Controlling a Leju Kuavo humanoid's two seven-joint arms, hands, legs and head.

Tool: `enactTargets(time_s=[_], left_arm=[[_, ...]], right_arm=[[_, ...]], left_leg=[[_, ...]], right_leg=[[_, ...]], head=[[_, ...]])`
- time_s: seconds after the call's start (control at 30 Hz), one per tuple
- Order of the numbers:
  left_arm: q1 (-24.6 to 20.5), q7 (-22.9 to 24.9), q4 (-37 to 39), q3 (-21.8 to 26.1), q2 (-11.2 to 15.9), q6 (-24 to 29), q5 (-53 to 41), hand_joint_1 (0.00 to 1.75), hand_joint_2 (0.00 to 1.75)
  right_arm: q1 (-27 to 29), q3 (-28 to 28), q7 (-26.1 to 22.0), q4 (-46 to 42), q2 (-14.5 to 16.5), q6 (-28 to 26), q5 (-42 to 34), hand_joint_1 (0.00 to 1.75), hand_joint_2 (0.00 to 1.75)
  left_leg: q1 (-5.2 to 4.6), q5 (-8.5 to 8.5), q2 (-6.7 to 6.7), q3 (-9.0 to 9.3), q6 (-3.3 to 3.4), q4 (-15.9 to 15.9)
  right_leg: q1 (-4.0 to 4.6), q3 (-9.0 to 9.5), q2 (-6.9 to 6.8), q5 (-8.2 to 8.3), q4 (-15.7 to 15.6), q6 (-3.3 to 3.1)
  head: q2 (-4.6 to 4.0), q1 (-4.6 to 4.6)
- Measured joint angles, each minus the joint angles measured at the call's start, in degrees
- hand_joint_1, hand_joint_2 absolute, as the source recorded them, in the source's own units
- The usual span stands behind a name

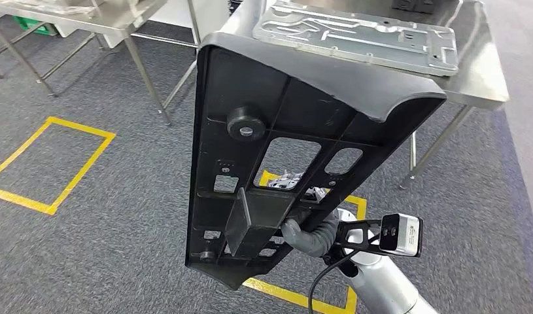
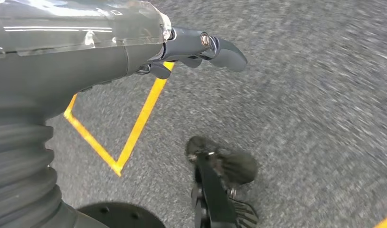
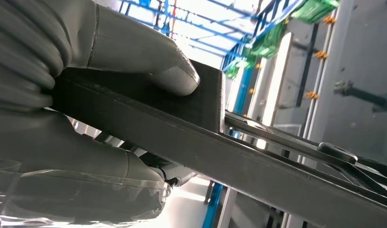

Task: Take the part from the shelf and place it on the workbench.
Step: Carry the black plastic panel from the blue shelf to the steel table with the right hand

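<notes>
The right hand (image 1: 307, 230) is clamping the black part (image 1: 296, 150), its thumb (image 3: 148, 61) pressing on a raised block of the part with the other fingers wrapping underneath. The part is standing up off the floor, tilted, its top edge reaching just in front of the steel desk (image 1: 476, 78). A grey metal plate (image 1: 361, 33) is lying flat on that desk. The left hand (image 2: 201, 47) is hanging over the grey carpet (image 2: 300, 95) near a yellow floor line (image 2: 139, 123), holding nothing, fingers loosely extended.
</notes>
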Motion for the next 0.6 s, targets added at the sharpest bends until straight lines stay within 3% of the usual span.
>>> enactTargets(time_s=[0.03,0.07,0.13,0.2,0.27,0.3,0.33,0.4,0.47,0.53,0.57,0.6], left_arm=[[0.03,0.0,0.0,0.0,0.01,-0.12,-0.01,0.0,1.75],[0.08,-0.01,0.0,0.0,0.01,-0.21,-0.01,0.0,1.75],[0.16,-0.05,0.0,0.0,0.01,-0.35,-0.12,0.0,1.75],[0.2,-0.12,0.0,-0.01,0.04,-0.56,-0.26,0.0,1.75],[0.09,-0.14,0.0,-0.02,0.07,-0.85,-0.39,0.0,1.75],[-0.02,-0.14,-0.01,-0.02,0.07,-0.99,-0.43,0.0,1.75],[-0.1,-0.13,-0.01,-0.02,0.05,-1.15,-0.45,0.0,1.75],[-0.11,-0.13,-0.02,-0.02,0.02,-1.33,-0.44,0.0,1.75],[0.04,-0.13,-0.02,-0.02,0.02,-1.37,-0.44,0.0,1.75],[0.14,-0.13,-0.01,-0.02,0.04,-1.5,-0.44,0.0,1.75],[0.14,-0.13,-0.01,-0.02,0.05,-1.61,-0.44,0.0,1.75],[0.1,-0.14,-0.01,-0.02,0.04,-1.73,-0.44,0.0,1.75]], right_arm=[[0.0,0.0,0.01,0.09,-0.02,0.03,-0.07,1.75,1.75],[0.0,0.0,0.01,0.17,-0.03,0.08,-0.14,1.75,1.75],[-0.02,-0.02,0.01,0.25,-0.04,0.14,-0.37,1.75,1.75],[-0.09,-0.1,0.01,0.24,-0.08,0.1,-0.62,1.75,1.75],[-0.12,-0.2,0.0,0.23,-0.17,0.02,-0.73,1.75,1.75],[-0.11,-0.26,-0.01,0.22,-0.23,-0.01,-0.75,1.75,1.75],[-0.05,-0.33,-0.02,0.17,-0.33,-0.02,-0.76,1.75,1.75],[-0.09,-0.51,-0.06,0.06,-0.56,-0.03,-0.77,1.75,1.75],[-0.15,-0.6,-0.08,-0.03,-0.68,-0.03,-0.77,1.75,1.75],[-0.03,-0.61,-0.05,-0.04,-0.74,-0.03,-0.77,1.75,1.75],[0.02,-0.6,-0.03,-0.05,-0.78,-0.03,-0.76,1.75,1.75],[0.04,-0.61,-0.01,-0.08,-0.81,-0.03,-0.75,1.75,1.75]], left_leg=[[0.01,-0.49,-0.25,-1.31,-0.05,2.45],[0.02,0.29,-0.35,-1.59,-0.03,2.62],[0.16,4.65,-1.21,0.88,0.13,-3.65],[0.35,7.63,-3.86,3.89,0.54,-10.77],[0.24,7.82,-5.29,4.73,1.11,-12.91],[0.17,7.93,-4.81,4.73,1.44,-13.03],[0.19,8.09,-4.14,4.79,1.84,-13.17],[0.29,8.38,-2.68,4.96,2.73,-13.56],[0.16,8.41,-1.19,4.96,3.29,-13.69],[0.0,8.31,0.3,4.94,3.38,-13.67],[-0.05,8.25,1.02,4.97,3.34,-13.66],[-0.07,8.17,1.69,5.05,3.25,-13.65]], right_leg=[[0.05,-0.04,0.76,0.0,0.07,-0.02],[0.07,-0.05,1.57,-0.02,0.19,0.01],[0.02,-0.02,3.16,-0.15,0.57,0.21],[0.04,-0.34,4.48,-0.28,1.08,0.7],[-0.09,-0.92,5.55,-0.12,1.31,1.4],[-0.19,-1.14,6.15,0.05,1.29,1.78],[-0.26,-1.28,6.04,0.05,1.38,2.12],[-0.1,-2.47,3.56,-1.43,3.67,2.62],[-0.07,-5.86,0.41,-5.02,10.55,2.94],[-0.29,-9.3,-0.42,-7.43,17.45,3.18],[-0.37,-9.65,-0.56,-7.08,18.12,3.22],[-0.42,-8.7,-0.78,-5.72,16.36,3.19]], head=[[0.0,0.0],[0.0,0.0],[0.0,0.0],[0.0,-0.01],[-0.01,0.0],[-0.01,0.0],[-0.01,0.01],[0.0,0.01],[0.0,0.01],[0.0,0.0],[0.0,0.0],[0.0,0.0]])
